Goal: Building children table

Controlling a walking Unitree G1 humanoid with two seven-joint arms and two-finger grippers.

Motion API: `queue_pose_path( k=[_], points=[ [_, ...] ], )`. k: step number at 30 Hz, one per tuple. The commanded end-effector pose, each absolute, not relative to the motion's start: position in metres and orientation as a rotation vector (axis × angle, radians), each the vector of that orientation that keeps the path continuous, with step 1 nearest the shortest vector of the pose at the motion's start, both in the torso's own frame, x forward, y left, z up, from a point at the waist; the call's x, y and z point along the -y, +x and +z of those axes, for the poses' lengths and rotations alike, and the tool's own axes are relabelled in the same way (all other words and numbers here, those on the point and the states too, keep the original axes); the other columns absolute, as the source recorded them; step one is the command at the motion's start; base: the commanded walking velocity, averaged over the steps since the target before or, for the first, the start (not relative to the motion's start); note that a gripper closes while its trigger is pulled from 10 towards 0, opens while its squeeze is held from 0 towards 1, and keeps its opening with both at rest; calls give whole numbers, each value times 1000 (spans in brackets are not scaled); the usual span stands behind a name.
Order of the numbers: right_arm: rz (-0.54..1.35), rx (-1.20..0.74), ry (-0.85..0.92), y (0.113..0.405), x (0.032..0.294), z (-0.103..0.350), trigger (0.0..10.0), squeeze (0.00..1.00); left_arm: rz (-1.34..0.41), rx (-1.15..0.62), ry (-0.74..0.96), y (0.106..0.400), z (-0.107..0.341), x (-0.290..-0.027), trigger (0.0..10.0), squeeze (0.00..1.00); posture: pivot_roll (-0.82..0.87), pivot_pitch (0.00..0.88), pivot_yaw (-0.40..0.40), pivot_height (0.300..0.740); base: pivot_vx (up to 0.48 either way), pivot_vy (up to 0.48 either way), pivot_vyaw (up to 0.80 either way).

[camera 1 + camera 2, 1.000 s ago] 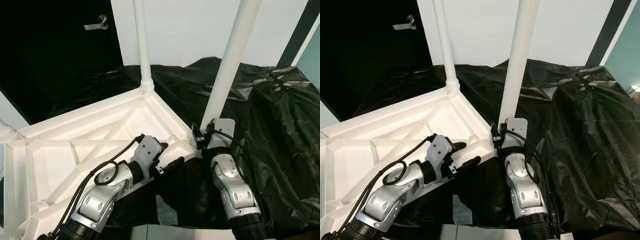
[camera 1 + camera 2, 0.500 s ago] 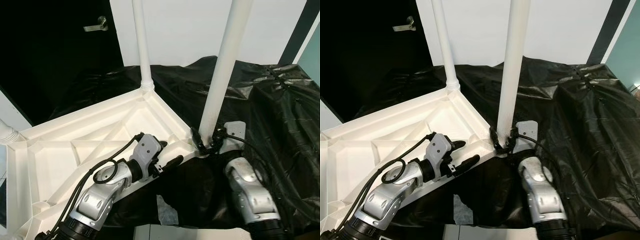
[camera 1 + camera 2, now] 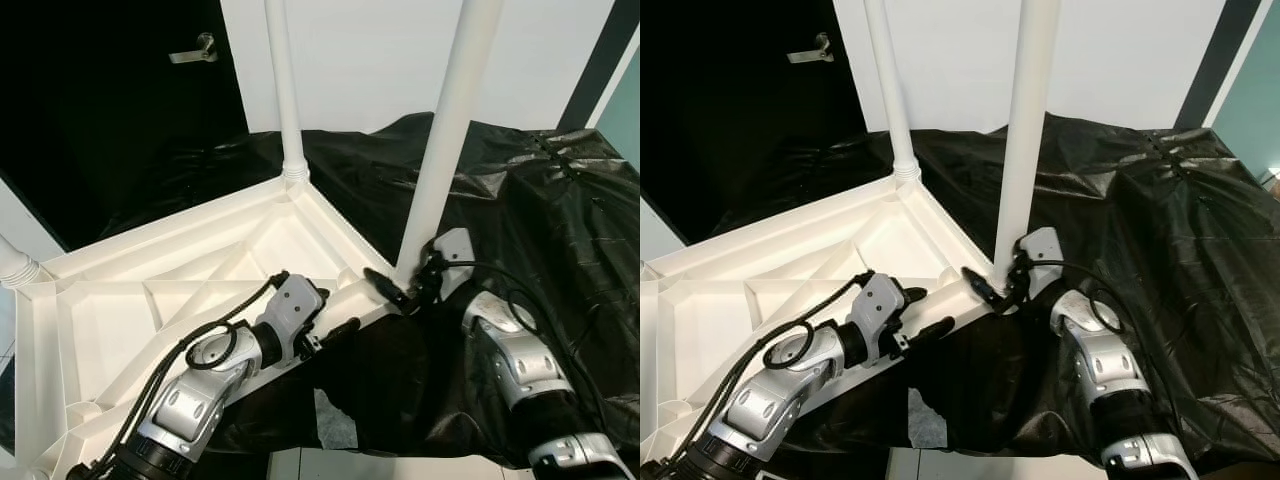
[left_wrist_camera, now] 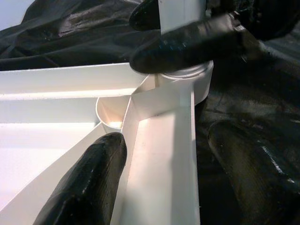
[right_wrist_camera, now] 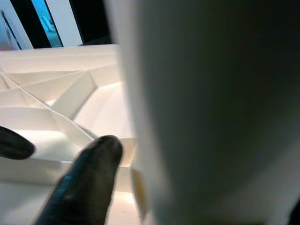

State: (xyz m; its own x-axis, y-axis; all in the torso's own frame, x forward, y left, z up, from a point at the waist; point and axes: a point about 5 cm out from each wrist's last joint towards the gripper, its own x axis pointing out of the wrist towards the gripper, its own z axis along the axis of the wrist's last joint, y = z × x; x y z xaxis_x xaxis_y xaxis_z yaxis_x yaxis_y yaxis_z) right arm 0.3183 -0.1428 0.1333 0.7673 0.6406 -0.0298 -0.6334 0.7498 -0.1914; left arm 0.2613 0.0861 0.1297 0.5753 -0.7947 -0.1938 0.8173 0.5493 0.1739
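Two claws | right claw point(image 3: 400, 290) open around leg point(image 3: 445, 140) | left claw point(image 3: 335, 315) straddles tabletop point(image 3: 180, 290) rim

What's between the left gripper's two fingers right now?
The tabletop's edge rail near the corner leg socket: the left gripper's fingers straddle it without closing, as seen in the left wrist view.
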Motion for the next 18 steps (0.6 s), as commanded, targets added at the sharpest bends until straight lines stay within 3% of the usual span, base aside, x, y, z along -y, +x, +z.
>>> queue_pose_path(
  k=[1, 8, 13, 14, 16, 17, 18],
  points=[
    [754, 30, -230, 318, 136, 130, 0, 0, -1007, -107, 278, 257, 127, -84, 10000, 0, 23, 0, 11, 740, 0, 0, 0],
    [787, 28, -244, 319, 135, 129, 0, 0, -1001, -105, 289, 257, 127, -85, 10000, 0, 28, 0, 6, 740, 0, 0, 0],
    [689, -24, -236, 314, 146, 116, 0, 0, -993, -103, 298, 255, 128, -86, 10000, 0, 17, 0, 9, 740, 0, 0, 0],
    [654, -30, -236, 313, 146, 114, 1137, 0, -995, -104, 298, 255, 127, -86, 10000, 0, 15, 0, 9, 740, 0, 0, 0],
    [630, -33, -239, 314, 146, 113, 1137, 0, -996, -104, 298, 255, 127, -85, 10000, 0, 15, 0, 9, 740, 0, 0, 0],
    [604, -31, -235, 313, 146, 112, 10000, 0, -998, -104, 298, 254, 128, -85, 10000, 0, 9, 0, 12, 740, 0, 0, 0],
    [588, -27, -232, 313, 146, 111, 10000, 0, -999, -104, 299, 254, 128, -85, 10000, 0, 9, 0, 12, 740, 0, 0, 0]
  ],
)
